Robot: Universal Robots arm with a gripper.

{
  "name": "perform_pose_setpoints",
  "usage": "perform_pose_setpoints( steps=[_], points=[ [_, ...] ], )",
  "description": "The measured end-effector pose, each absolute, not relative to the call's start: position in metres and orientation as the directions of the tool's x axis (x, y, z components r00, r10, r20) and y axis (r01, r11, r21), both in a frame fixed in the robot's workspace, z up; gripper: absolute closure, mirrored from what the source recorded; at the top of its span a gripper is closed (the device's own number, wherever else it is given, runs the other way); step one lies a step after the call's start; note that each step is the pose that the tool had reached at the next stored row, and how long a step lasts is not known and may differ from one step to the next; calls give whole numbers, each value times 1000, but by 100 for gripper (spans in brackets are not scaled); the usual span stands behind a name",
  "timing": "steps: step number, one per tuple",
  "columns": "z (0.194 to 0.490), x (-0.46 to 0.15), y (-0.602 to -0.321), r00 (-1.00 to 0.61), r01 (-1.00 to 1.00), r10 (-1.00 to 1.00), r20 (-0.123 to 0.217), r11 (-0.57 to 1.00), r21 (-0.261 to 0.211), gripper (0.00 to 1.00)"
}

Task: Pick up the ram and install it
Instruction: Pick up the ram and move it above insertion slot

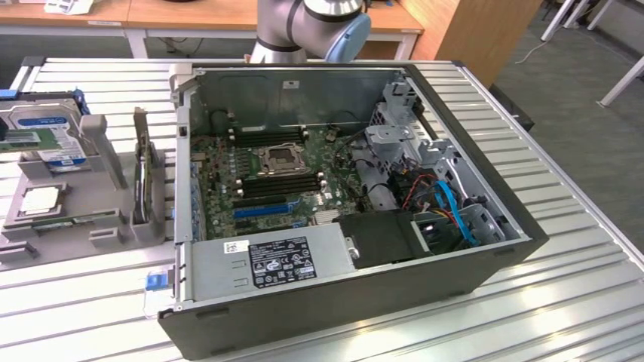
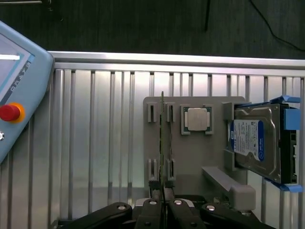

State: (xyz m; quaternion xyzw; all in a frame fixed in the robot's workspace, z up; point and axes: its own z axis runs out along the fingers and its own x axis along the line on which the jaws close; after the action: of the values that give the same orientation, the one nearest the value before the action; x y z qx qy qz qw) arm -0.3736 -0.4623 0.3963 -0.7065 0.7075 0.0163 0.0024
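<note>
Arm (image 1: 286,23) was grey metal tubing, pale blue cap (image 1: 349,36) on its joint; gripper (image 2: 163,191) was black, hinged links, round silver screws (image 2: 151,202)

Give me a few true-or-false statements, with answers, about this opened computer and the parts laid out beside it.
1. The computer case lies open with its motherboard showing. True.
2. The ram is plugged into the motherboard. False: it is held in the gripper, above the grey holder on the table.
3. On the holder, the square silver processor chip sits between the slots and the hard drive. True.
4. The hard drive's label is red. False: it is blue and white.
5. The gripper has its fingers spread wide. False: they are shut on the ram.
</note>
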Motion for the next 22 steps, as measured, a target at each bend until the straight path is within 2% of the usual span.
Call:
perform_pose_setpoints(
  steps=[22],
  points=[
    [397, -363, -462, -2, -1000, -1000, -26, 1, 20, 88]
  ],
)
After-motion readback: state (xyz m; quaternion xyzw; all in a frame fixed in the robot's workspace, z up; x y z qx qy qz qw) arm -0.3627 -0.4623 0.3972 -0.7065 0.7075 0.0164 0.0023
